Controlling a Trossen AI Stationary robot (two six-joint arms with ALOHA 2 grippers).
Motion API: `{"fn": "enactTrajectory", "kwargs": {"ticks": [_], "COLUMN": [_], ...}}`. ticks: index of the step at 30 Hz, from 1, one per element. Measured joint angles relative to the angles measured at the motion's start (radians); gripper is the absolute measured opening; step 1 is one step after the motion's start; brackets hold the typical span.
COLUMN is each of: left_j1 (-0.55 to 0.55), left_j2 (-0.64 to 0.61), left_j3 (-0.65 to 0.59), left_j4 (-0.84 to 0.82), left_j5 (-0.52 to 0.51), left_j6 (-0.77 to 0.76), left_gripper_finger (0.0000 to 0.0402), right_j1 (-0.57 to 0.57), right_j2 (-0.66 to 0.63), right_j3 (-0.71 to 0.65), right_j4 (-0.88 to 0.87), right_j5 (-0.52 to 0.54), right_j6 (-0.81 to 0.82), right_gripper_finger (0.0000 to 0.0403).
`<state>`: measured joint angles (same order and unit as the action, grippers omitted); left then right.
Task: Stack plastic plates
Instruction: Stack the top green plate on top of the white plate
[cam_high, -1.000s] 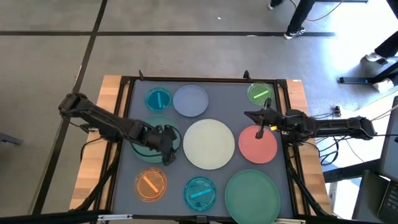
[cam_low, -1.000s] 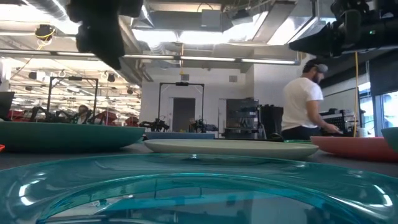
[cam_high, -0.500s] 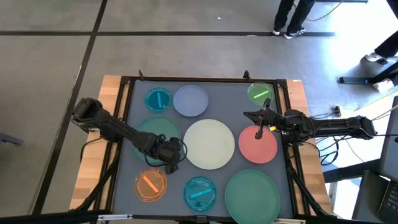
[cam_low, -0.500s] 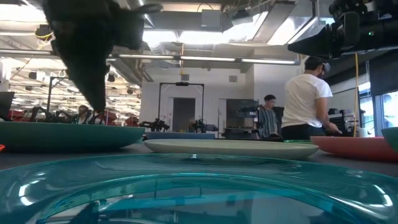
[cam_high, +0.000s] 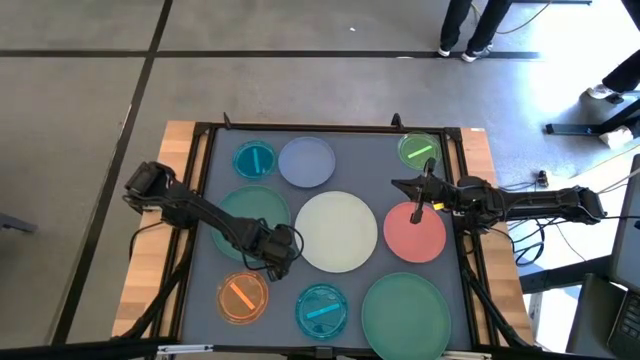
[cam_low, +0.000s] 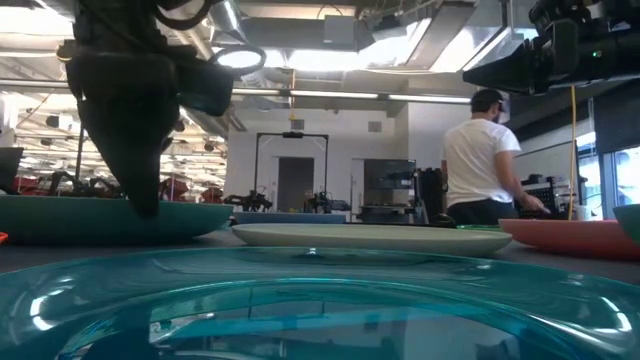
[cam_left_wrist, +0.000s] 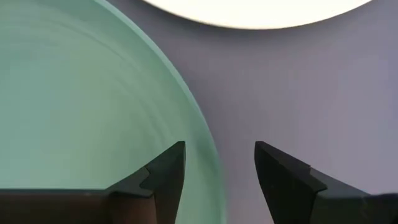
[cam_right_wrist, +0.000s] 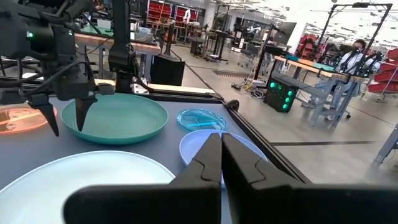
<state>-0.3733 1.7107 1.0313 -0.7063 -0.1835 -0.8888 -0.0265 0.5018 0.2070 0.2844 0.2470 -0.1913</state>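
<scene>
Nine plates lie flat on the grey mat. At the far side are a small blue plate (cam_high: 255, 158), a lavender plate (cam_high: 307, 161) and a small green plate (cam_high: 418, 150). The middle row holds a green plate (cam_high: 243, 208), the large cream plate (cam_high: 336, 231) and a pink plate (cam_high: 415, 235). Nearest are an orange plate (cam_high: 242, 296), a teal plate (cam_high: 321, 310) and the large green plate (cam_high: 405, 313). My left gripper (cam_left_wrist: 219, 146) is open and low, astride the middle green plate's near-right rim (cam_left_wrist: 208, 155). My right gripper (cam_high: 416, 206) is shut, hovering over the bare mat beyond the pink plate. My left gripper (cam_right_wrist: 64, 121) comes from above, pointing down. One finger is over the inside of the green plate (cam_right_wrist: 118, 115) and the other over the mat outside it. I cannot tell whether either finger touches the rim.
A raised black frame (cam_high: 200, 180) borders the mat, with wooden table edges (cam_high: 150, 290) outside it. The plates lie close together, leaving narrow strips of bare mat (cam_left_wrist: 298, 81) between them. A person (cam_low: 480, 160) stands in the room beyond the table.
My left gripper has moved toward the table's near edge and slightly right. It has come down from over the green plate to that plate's near-right rim. My right arm has kept still. No plate has moved.
</scene>
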Motion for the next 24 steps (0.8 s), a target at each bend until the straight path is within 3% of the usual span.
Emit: {"fn": "enactTrajectory", "kwargs": {"ticks": [8, 24], "left_j1": [0.0, 0.001], "left_j2": [0.02, 0.02], "left_j3": [-0.001, -0.001], "left_j4": [-0.005, -0.006], "left_j5": [-0.006, -0.012], "left_j6": [0.006, 0.016], "left_gripper_finger": [0.0172, 0.0043], "right_j1": [0.0, 0.0], "right_j2": [0.0, 0.0], "right_j3": [0.0, 0.0], "right_j4": [0.0, -0.005], "right_j5": [0.0, 0.0], "right_j6": [0.0, 0.0], "right_gripper_finger": [0.0002, 0.0002]}}
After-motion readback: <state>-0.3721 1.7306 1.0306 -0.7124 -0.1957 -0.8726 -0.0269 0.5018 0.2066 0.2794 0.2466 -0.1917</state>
